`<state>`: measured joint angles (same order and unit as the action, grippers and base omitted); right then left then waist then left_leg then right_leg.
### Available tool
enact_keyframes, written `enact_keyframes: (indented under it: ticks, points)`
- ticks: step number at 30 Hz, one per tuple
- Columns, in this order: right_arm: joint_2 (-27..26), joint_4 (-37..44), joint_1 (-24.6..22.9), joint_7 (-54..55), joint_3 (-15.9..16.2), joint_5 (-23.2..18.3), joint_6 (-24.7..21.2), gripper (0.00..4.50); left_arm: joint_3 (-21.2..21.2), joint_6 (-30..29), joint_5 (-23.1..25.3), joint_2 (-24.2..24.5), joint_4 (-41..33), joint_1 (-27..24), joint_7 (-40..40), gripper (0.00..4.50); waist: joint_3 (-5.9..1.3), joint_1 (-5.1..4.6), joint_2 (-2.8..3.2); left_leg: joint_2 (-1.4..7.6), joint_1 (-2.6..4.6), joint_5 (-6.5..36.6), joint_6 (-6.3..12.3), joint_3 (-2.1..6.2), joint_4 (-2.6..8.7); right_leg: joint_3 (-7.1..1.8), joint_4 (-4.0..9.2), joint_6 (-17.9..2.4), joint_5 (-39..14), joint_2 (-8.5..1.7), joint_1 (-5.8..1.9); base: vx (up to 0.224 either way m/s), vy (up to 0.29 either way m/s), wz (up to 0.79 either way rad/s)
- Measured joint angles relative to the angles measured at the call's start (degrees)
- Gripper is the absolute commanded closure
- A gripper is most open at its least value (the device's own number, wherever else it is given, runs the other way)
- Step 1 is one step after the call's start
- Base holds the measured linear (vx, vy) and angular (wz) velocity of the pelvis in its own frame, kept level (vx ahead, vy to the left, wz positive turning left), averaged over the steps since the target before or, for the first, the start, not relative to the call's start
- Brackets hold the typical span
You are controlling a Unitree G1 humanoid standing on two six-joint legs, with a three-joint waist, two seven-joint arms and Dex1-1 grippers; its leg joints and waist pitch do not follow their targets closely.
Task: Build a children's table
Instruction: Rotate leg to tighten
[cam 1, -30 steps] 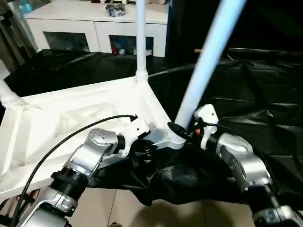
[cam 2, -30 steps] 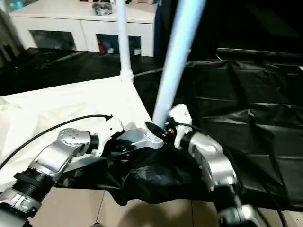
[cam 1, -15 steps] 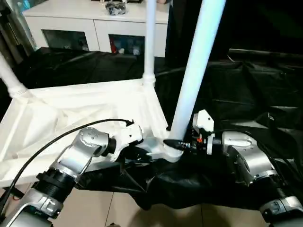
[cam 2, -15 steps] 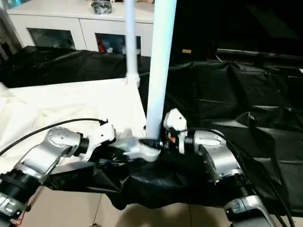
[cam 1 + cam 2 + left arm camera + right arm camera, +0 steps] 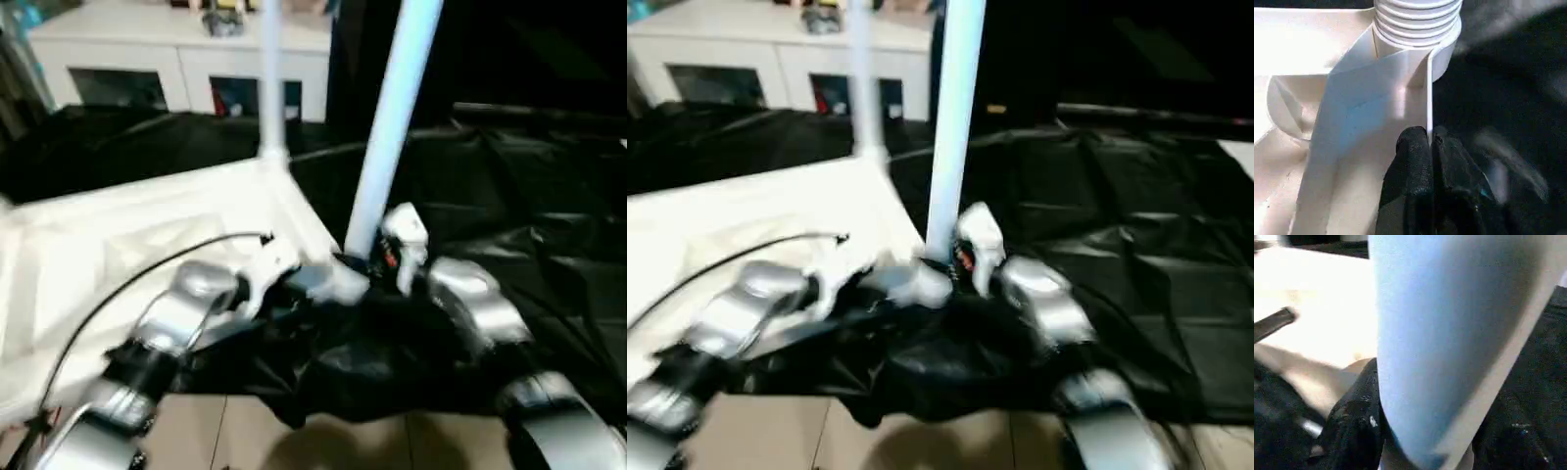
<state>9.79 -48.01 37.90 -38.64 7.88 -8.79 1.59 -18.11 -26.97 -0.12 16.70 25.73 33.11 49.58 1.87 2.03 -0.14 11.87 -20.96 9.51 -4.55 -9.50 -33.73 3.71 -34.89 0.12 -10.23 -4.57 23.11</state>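
Black-draped counter (image 5: 509,186) carries the white plastic square tabletop (image 5: 127,245), lying underside up at its near edge. Two long white tubular legs stand in corner sockets: far leg (image 5: 270,78) upright, near leg (image 5: 392,127) tilted slightly. Right pincer (image 5: 361,262) clamped round the near leg's base. Left pincer (image 5: 1429,147) closed on the tabletop's thin rim wall (image 5: 1428,93), just beside the ribbed socket (image 5: 1418,19).

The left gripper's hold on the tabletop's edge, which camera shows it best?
The left wrist view: its black fingers pinch the tabletop's thin edge close up. Both eye views show the left gripper blurred, beside the leg.
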Motion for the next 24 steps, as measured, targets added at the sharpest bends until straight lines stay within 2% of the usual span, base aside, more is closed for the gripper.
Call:
enact_keyframes:
  ticks: [5, 8, 24]
  points:
    - [-4.02, -8.85, 6.69, 12.55, -2.50, 0.61, -2.61, 2.61, 2.16, -4.79, 1.01, -6.21, 5.73, 4.82, -9.37, 4.50, 0.00, 0.03, 0.00, -0.01, -0.06, 0.00, 0.00, -0.01, 0.01, -0.01, 0.04, -0.06, 0.04, 0.00, 0.01, 0.000, 0.000, 0.00]
    - [-5.07, -11.17, 8.61, 16.01, -3.62, 0.96, -2.75, 2.61, 2.45, -4.91, 1.17, -7.79, 7.24, 5.82, -11.82, 4.50, -0.04, 0.19, -0.07, -0.01, -0.02, 0.00, 0.00, -0.01, 0.01, -0.01, 0.04, -0.06, 0.04, 0.00, -0.04, 0.000, 0.000, 0.00]
    - [-5.85, -14.55, 11.22, 16.25, -5.11, 2.92, -2.77, 2.61, 2.56, -3.70, 1.48, -7.79, 9.14, 6.78, -12.36, 4.50, -0.04, 0.18, -0.03, -0.01, 0.03, 0.01, -0.01, -0.02, 0.37, 0.06, 0.30, -0.04, 0.02, 0.00, -0.03, 0.000, 0.000, 0.00]
